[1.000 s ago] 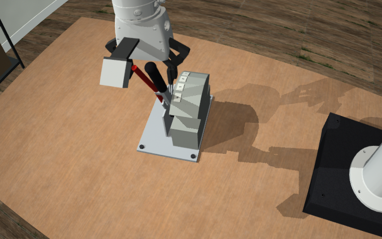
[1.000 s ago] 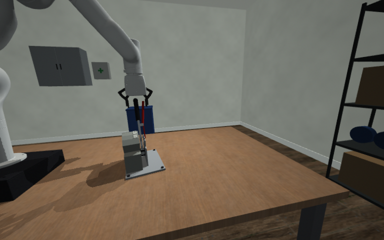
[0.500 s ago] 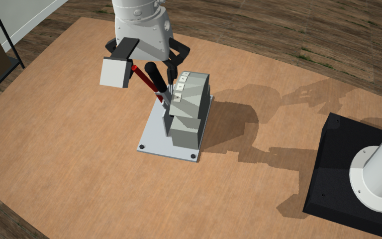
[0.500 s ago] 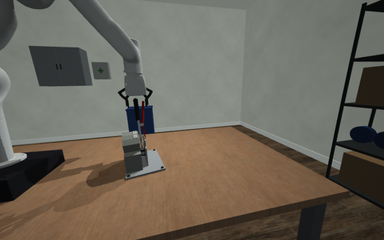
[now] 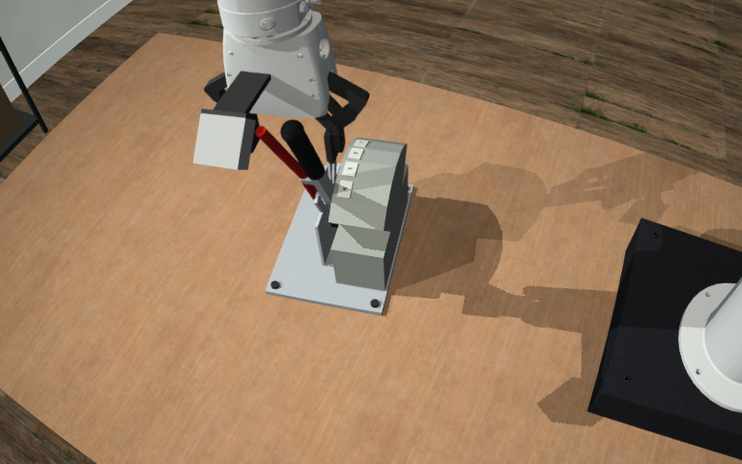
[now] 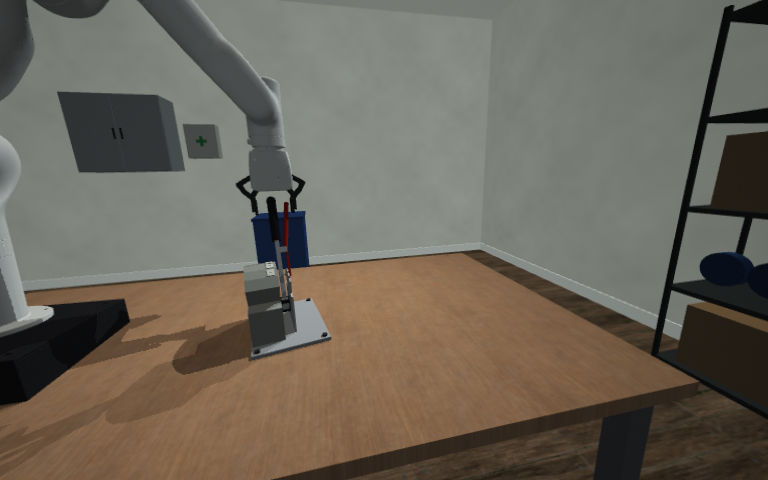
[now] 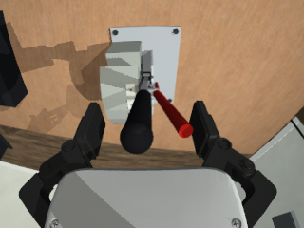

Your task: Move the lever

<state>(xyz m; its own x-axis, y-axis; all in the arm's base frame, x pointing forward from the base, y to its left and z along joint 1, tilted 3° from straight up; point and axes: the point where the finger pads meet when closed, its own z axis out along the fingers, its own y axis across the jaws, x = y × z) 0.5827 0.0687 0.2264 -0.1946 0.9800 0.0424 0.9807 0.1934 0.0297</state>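
Note:
The lever's black handle [image 5: 301, 148] rises from a grey notched block [image 5: 367, 205] on a grey baseplate [image 5: 306, 262]. The red bar [image 5: 279, 153] stands splayed away from the handle, apart from it. Small number plates [image 5: 350, 166] run along the block's top edge; their digits are too small to read. My gripper [image 7: 146, 112] is open wide, its fingers standing either side of the handle [image 7: 140, 122] and red bar [image 7: 173, 113] without touching them. In the side view the gripper [image 6: 270, 206] sits over the handle top [image 6: 271, 217] and bar [image 6: 286, 226].
The arm's black base [image 5: 672, 333] is at the table's right. A blue box [image 6: 280, 237] stands behind the table. A black shelf [image 6: 719, 226] with boxes is at the right. The table's edge runs behind the mechanism.

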